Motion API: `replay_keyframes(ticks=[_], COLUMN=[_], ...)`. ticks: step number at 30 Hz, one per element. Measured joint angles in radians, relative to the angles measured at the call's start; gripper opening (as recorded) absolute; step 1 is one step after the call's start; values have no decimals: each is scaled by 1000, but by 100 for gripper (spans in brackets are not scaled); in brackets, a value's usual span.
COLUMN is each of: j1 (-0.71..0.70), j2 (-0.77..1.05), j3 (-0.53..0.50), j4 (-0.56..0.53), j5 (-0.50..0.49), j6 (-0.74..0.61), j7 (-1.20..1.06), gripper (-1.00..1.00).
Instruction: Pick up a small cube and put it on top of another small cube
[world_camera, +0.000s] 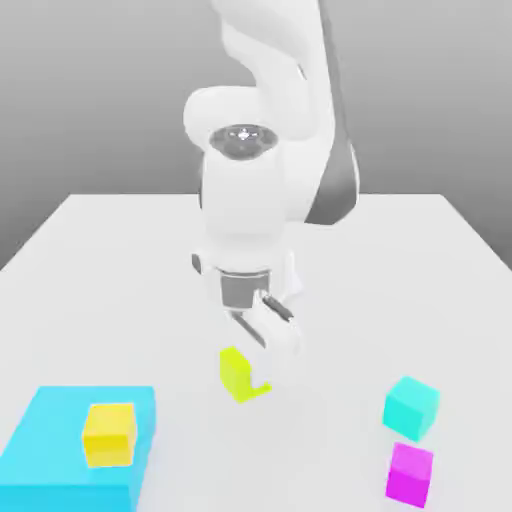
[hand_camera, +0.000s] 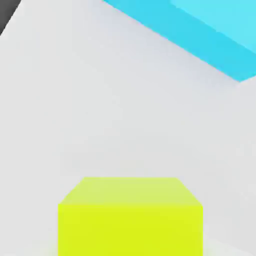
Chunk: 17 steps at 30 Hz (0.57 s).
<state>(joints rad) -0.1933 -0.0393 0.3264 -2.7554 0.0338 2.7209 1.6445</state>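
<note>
Small cube (world_camera: 238, 373), lime yellow-green, hangs clamped between the shut fingers of the gripper (world_camera: 262, 352), apparently just clear of the white table (world_camera: 120, 260). Pickup appears done; placement remains. Candidate bases stand well apart: a teal cube (world_camera: 411, 407) and magenta cube (world_camera: 411, 474) toward the exterior view's right, and a golden-yellow cube (world_camera: 109, 434) on the large cyan block (world_camera: 60, 470).
</note>
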Motion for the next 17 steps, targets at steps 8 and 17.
replay_keyframes(ticks=[8,17], j1=[288,339], j2=[-6,204], j3=[117,32], j4=[64,81], j5=[8,-223], j6=[-69,105], j7=[-303,-167], gripper=[-100,100])
